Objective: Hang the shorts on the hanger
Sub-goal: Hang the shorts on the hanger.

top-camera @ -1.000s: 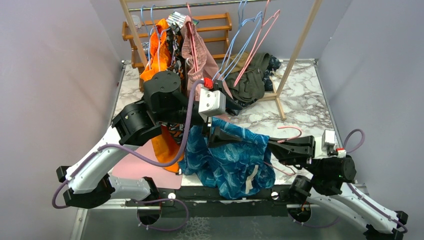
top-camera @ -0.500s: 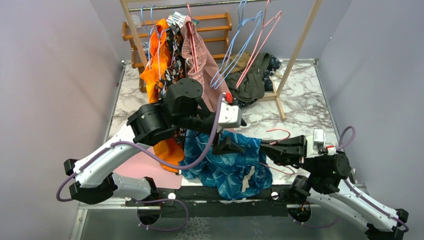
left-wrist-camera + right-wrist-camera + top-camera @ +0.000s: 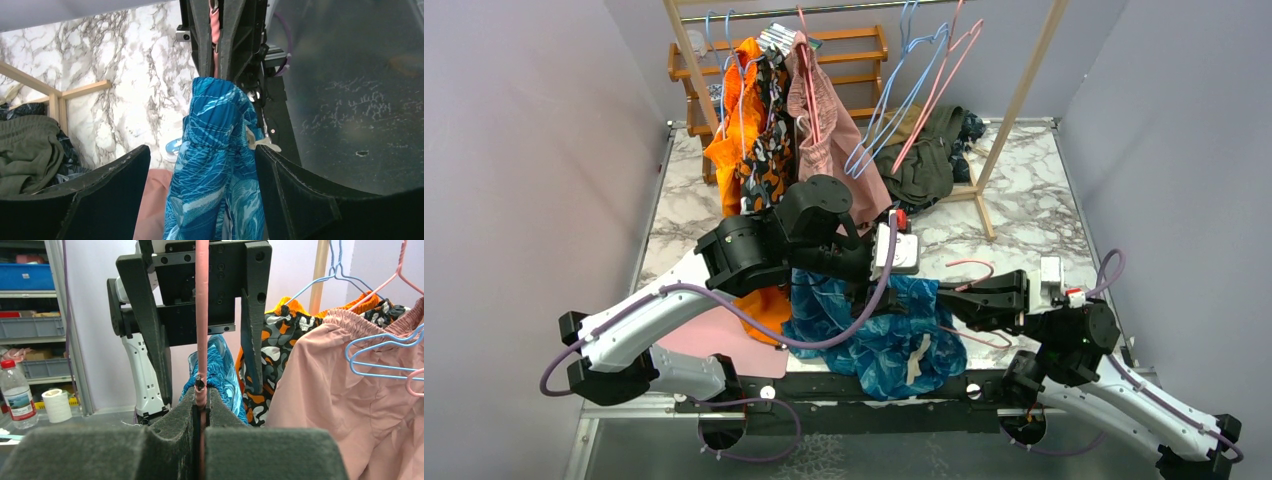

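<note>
The teal leaf-print shorts [image 3: 884, 335] hang bunched over the pink hanger [image 3: 972, 265] near the table's front edge. My right gripper [image 3: 952, 298] is shut on the hanger's thin pink bar [image 3: 201, 330], which rises between its pads [image 3: 175, 415]. My left gripper [image 3: 886, 292] comes from the left and straddles the shorts [image 3: 215, 165] with its jaws wide. Its left finger [image 3: 107, 185] stands clear of the cloth and its right finger [image 3: 295, 190] is at the cloth's edge. The white drawstring [image 3: 260, 145] shows beside the shorts.
A wooden rack [image 3: 1019, 95] at the back carries light blue hangers [image 3: 894, 110], dusty-pink shorts [image 3: 829, 130] and orange-black shorts [image 3: 759, 150]. An olive garment [image 3: 924, 165] lies on the marble table [image 3: 1024, 200]. A pink sheet [image 3: 699, 335] and orange cloth [image 3: 759, 300] lie front left.
My left arm swung right and nearer the front edge, bringing its jaws down around the shorts and slightly narrower. My right gripper drifted left with the hanger.
</note>
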You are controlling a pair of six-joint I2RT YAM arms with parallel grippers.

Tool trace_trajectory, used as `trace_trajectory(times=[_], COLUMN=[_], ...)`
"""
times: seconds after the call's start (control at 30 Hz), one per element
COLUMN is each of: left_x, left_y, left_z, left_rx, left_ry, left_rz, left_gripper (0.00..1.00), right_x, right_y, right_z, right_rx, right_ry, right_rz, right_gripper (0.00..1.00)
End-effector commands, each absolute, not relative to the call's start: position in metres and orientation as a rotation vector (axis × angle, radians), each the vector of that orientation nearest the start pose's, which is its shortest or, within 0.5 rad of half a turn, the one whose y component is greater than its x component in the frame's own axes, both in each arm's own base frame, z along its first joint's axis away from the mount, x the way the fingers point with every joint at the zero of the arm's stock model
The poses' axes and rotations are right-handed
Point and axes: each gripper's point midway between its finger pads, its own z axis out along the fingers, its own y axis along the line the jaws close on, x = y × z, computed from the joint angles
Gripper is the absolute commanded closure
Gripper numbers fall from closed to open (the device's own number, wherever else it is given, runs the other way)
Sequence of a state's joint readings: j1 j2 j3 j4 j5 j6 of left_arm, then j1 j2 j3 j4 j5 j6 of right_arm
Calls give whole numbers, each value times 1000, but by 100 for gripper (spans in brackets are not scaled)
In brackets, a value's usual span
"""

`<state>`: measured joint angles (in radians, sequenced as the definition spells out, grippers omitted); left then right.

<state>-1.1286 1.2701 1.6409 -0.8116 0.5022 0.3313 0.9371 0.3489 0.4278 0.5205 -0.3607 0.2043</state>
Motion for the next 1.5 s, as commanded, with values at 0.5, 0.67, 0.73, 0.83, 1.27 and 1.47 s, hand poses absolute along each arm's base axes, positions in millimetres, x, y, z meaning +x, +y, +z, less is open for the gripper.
trace_trajectory(times=[0.5, 0.67, 0.73, 0.83, 1.27, 1.47], left_x=[88, 88, 87, 86, 80, 86], left_y=[-343, -344, -344, -344, -342, -337], left_z=[344, 337, 335, 331, 328, 332], left_rx=[1700, 1715, 1720, 1729, 1742, 1708], left_ry=[1371, 1385, 1389, 1397, 1399, 1405], left_rz=[-924, -923, -926, -934, -966, -917], left_gripper=[58, 82, 91, 93, 100, 100], right_x=[67, 65, 64, 62, 60, 63], right_y=[229, 229, 230, 230, 236, 239], right_z=[390, 393, 394, 396, 399, 397], right_rx=[-772, -779, -785, -791, -818, -842], right_ry=[783, 771, 770, 762, 758, 825], right_rz=[1226, 1232, 1237, 1246, 1271, 1257], right_gripper=[99, 99, 99, 99, 99, 85])
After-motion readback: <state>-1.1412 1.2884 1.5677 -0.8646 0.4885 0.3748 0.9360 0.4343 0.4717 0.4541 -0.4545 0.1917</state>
